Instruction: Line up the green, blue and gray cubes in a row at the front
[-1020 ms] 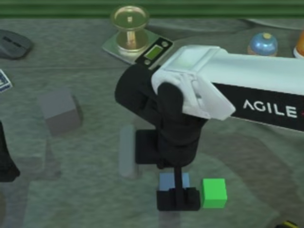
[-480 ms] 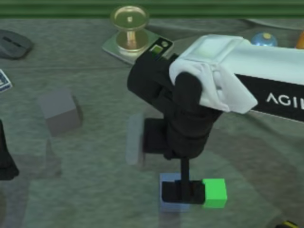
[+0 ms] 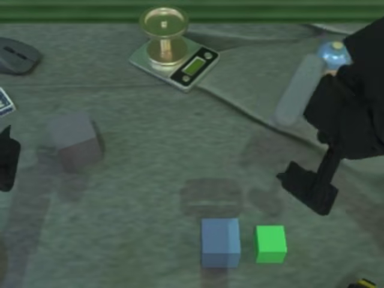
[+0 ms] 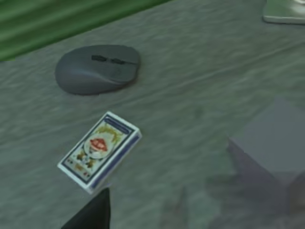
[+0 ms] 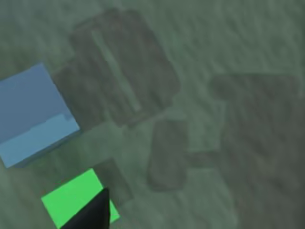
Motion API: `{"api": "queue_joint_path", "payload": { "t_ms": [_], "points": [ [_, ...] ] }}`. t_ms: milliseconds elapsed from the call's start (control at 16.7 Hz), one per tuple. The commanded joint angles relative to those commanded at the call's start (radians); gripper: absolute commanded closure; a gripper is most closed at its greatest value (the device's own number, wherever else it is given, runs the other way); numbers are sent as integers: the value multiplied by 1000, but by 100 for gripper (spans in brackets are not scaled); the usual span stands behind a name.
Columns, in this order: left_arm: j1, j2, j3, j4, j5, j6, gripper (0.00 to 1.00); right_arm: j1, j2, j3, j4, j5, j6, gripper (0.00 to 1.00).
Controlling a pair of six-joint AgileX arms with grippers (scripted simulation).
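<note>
Near the front of the table, the light blue cube (image 3: 220,242) sits just left of the small green cube (image 3: 270,243), with a narrow gap between them. Both show in the right wrist view, blue cube (image 5: 33,114) and green cube (image 5: 71,198). My right gripper (image 3: 304,187) hangs open and empty above the cloth, up and to the right of the green cube; one dark fingertip (image 5: 93,214) shows. The larger gray cube (image 3: 75,141) stands alone at the left, also seen as the gray cube (image 4: 276,143). My left gripper (image 3: 5,165) is at the left edge, open, its fingertip (image 4: 93,214) near a card box.
A kitchen scale (image 3: 195,66) carrying a brass spool-shaped piece (image 3: 164,33) stands at the back. A round blue bell (image 3: 332,54) is at the back right, beside my right arm. A gray mouse (image 3: 18,55) and a playing-card box (image 4: 100,150) lie at the back left.
My right gripper let go of the blue cube, lifted and pulled back to the right. The blue cube stays beside the green one. My left arm shifted slightly farther back at the left edge.
</note>
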Motion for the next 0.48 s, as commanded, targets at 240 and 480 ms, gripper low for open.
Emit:
{"api": "queue_joint_path", "payload": {
  "t_ms": [240, 480],
  "points": [
    [-34, 472, 342, -254, -2, 193, 0, -187, -418, -323, 223, -6, 136, 0],
    [-70, 890, 659, -491, -1, 374, 0, -360, -797, -639, 426, 5, 267, 0]
  ]
}}
